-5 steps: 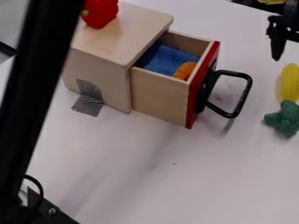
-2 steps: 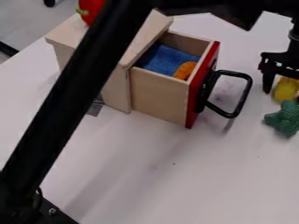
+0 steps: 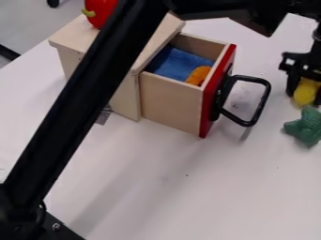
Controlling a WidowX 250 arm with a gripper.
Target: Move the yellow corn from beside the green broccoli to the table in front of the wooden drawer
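My jaws (image 3: 304, 99) are straddling the yellow toy (image 3: 305, 92), near the green one (image 3: 305, 126) on the surface (image 3: 188, 187). Can't quite tell if I'm pinching it; centering and squeezing evenly is key.

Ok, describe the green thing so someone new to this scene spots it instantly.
Start at the red-fronted open drawer. Go right past its black handle, to the white table below the gripper. It's the bumpy dark green lump; the neighbour above it is yellow.
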